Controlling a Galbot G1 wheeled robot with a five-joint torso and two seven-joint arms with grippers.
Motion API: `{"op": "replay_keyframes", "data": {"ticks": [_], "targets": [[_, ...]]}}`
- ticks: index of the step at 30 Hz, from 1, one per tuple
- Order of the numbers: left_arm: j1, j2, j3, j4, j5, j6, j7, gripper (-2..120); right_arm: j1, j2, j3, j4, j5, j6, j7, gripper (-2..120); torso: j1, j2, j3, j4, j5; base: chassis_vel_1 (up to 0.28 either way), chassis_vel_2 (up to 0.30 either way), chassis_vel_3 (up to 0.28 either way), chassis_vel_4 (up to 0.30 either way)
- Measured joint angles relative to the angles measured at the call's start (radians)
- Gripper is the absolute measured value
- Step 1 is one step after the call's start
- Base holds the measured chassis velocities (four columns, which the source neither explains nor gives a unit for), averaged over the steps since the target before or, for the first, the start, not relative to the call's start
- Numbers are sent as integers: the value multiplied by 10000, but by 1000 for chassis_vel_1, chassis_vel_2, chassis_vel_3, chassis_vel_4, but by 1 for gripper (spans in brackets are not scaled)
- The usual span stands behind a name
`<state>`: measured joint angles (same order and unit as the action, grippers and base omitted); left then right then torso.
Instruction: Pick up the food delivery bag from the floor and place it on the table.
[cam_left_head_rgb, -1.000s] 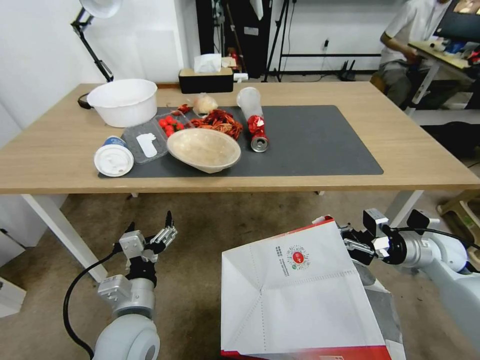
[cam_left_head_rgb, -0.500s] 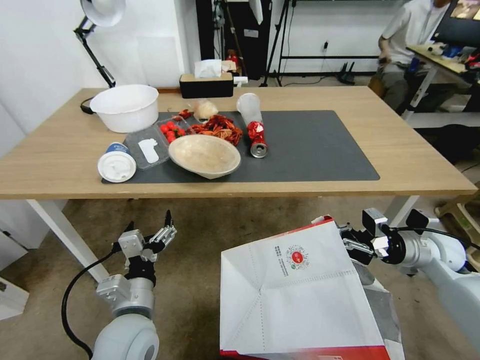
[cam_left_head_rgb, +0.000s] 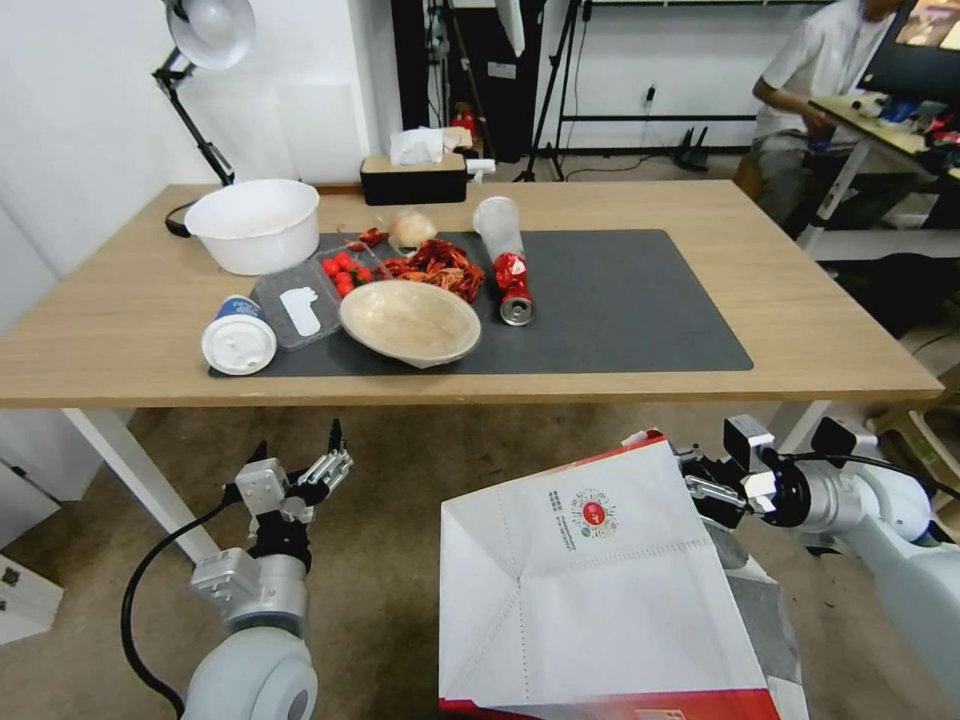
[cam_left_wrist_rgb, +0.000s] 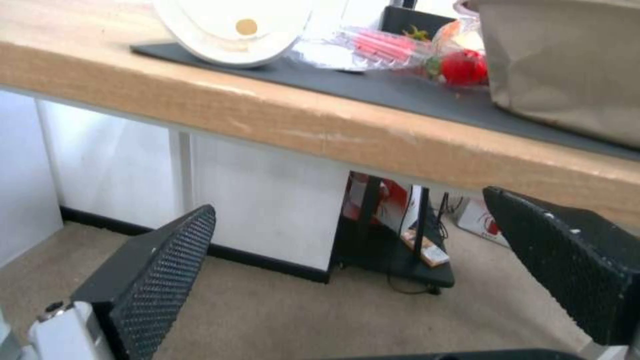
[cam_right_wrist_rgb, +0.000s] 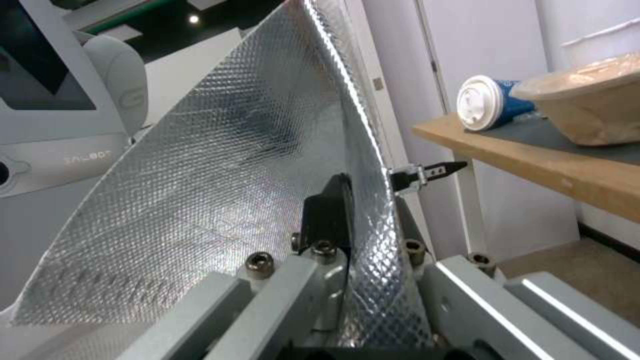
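Food delivery bag (cam_left_head_rgb: 600, 580) hangs tilted below the near edge of the table (cam_left_head_rgb: 830, 330), above the floor (cam_left_head_rgb: 400, 560), with its white face and small round red logo turned up toward the head camera. The right gripper (cam_left_head_rgb: 700, 485) pinches the bag's upper rim at the corner by the red trim; in the right wrist view the foil-lined wall (cam_right_wrist_rgb: 233, 165) runs between the two fingers, one dark pad (cam_right_wrist_rgb: 330, 207) pressed against the silver lining. Whether the bag's bottom touches the carpet is hard to judge, since its lower end runs out of the head view.

The left gripper (cam_left_head_rgb: 300, 465) hovers in front of the table edge, well apart from the bag, with its fingers (cam_left_wrist_rgb: 160, 270) spread wide and nothing between them.

On the table lies a dark grey mat (cam_left_head_rgb: 620, 300) carrying a beige bowl (cam_left_head_rgb: 410, 322), a lidded cup (cam_left_head_rgb: 238, 340) on its side, and a tipped can (cam_left_head_rgb: 514, 290).
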<state>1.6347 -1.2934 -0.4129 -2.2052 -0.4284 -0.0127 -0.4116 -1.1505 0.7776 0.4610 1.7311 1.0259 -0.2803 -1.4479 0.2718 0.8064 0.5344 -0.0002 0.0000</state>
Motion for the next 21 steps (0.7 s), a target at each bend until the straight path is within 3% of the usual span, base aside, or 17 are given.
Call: {"op": "replay_keyframes", "data": {"ticks": [21], "targets": [[-10,12,17,-3,15,9,1,100,29,-1,-44,-6,1,-1,2,0,424,1004,577,1,0,0,0,0,0]]}}
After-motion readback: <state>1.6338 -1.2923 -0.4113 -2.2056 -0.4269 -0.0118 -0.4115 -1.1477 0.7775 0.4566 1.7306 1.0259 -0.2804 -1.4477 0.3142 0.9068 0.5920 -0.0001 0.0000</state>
